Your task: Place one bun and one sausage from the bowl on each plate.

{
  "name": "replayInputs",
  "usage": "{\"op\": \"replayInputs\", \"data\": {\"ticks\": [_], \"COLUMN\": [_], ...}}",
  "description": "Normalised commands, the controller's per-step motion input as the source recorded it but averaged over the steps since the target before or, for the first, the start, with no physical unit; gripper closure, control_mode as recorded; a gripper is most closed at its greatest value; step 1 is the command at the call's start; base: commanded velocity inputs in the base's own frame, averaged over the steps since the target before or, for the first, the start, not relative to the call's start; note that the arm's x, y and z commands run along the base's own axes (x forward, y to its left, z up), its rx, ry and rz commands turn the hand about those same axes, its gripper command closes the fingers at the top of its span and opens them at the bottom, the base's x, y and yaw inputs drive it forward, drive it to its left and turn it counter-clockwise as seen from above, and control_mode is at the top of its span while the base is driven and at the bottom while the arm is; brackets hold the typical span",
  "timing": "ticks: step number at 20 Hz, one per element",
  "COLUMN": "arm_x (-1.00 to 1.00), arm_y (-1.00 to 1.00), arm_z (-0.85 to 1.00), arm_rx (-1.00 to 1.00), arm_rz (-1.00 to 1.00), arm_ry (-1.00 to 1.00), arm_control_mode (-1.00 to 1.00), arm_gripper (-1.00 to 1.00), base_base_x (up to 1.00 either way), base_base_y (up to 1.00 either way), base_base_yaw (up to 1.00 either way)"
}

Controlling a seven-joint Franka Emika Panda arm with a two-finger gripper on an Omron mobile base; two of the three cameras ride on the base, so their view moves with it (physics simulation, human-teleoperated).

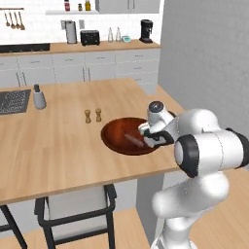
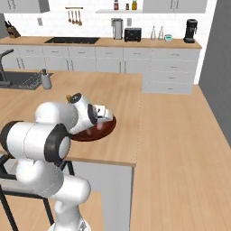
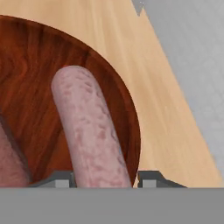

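Observation:
The dark red-brown wooden bowl (image 1: 114, 133) (image 2: 101, 131) (image 3: 35, 65) sits near the island's right edge. My gripper (image 1: 148, 138) (image 2: 106, 118) (image 3: 106, 179) reaches down into its right side. In the hand view a pinkish sausage (image 3: 87, 131) runs up from between the two fingertips, which stand at its sides. A second sausage (image 3: 8, 162) lies beside it at the left. From the left base view one sausage (image 1: 133, 140) shows on the bowl's floor by the fingers. Buns and plates are out of view.
Two small wooden shakers (image 1: 93, 115) stand just behind the bowl. A grey dispenser bottle (image 1: 39, 97) and the sink (image 1: 12, 101) are at the far left. The island's edge (image 3: 175, 109) runs close past the bowl. A stool (image 1: 78, 209) stands below the front edge.

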Motion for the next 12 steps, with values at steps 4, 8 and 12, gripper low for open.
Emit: {"op": "replayInputs", "data": {"ticks": [4, 8, 12], "arm_x": [-0.5, 0.0, 0.0], "arm_y": [-0.11, 0.0, 0.0], "arm_z": [0.48, 0.0, 0.0], "arm_rx": [0.16, 0.0, 0.0], "arm_rz": [0.0, 0.0, 0.0], "arm_ry": [-0.07, 0.0, 0.0], "arm_control_mode": [1.0, 1.0, 1.0], "arm_gripper": [1.0, 1.0, 1.0], "base_base_x": [-0.5, -0.89, -0.25], "base_base_y": [-0.02, 0.58, 1.0], "base_base_yaw": [0.0, 0.2, 0.29]}}
